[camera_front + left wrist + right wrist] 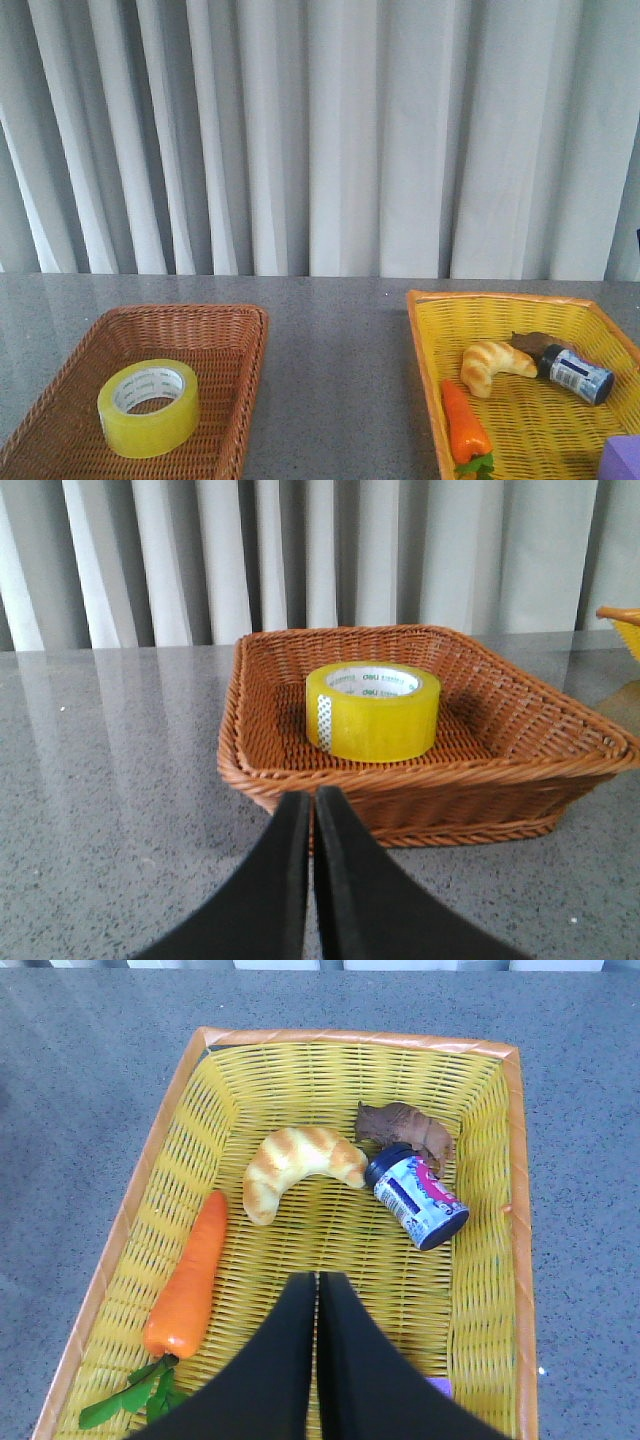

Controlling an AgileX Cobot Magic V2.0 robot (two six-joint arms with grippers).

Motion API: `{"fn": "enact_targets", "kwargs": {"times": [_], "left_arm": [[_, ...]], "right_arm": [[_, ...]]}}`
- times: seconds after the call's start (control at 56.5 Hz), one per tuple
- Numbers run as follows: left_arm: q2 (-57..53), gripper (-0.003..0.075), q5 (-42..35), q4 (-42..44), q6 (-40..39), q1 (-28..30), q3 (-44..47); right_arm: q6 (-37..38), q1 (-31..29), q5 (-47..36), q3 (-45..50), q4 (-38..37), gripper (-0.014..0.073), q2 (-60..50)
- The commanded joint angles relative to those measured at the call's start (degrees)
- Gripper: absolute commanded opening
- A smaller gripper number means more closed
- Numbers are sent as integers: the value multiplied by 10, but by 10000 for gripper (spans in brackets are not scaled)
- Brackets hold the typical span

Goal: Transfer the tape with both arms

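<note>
The tape (148, 407), a wide yellow roll with a white printed core, lies flat in a brown wicker basket (230, 330) at the front left. It also shows in the left wrist view (373, 711). My left gripper (313, 798) is shut and empty, low over the table just outside that basket (260, 770), with the tape beyond its tips. My right gripper (318, 1280) is shut and empty, above the yellow basket (180, 1090). Neither arm shows in the front view.
The yellow basket (430, 340) at the front right holds a croissant (490, 365), an orange carrot (465, 425), a small blue-labelled jar (575, 374), a brown object (530, 342) and a purple thing (622, 460). Grey curtains hang behind the grey speckled table (335, 370).
</note>
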Motion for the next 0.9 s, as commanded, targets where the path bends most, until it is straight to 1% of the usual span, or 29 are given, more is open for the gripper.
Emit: {"fn": "enact_targets", "kwargs": {"times": [0.0,0.124,0.371,0.884], "left_arm": [[-9,-6,-27,-6,-5,-2,-4],[-15,-6,-27,-6,-5,1,-4],[-15,-6,-29,-7,-6,27,-4],[-13,-6,-29,-7,-6,27,-5]], "right_arm": [[-5,-3,-27,-14,10,-7,-17],[-5,-3,-27,-14,10,-7,-17],[-5,-3,-27,-14,10,-7,-17],[-5,-3,-27,-14,10,-7,-17]]}}
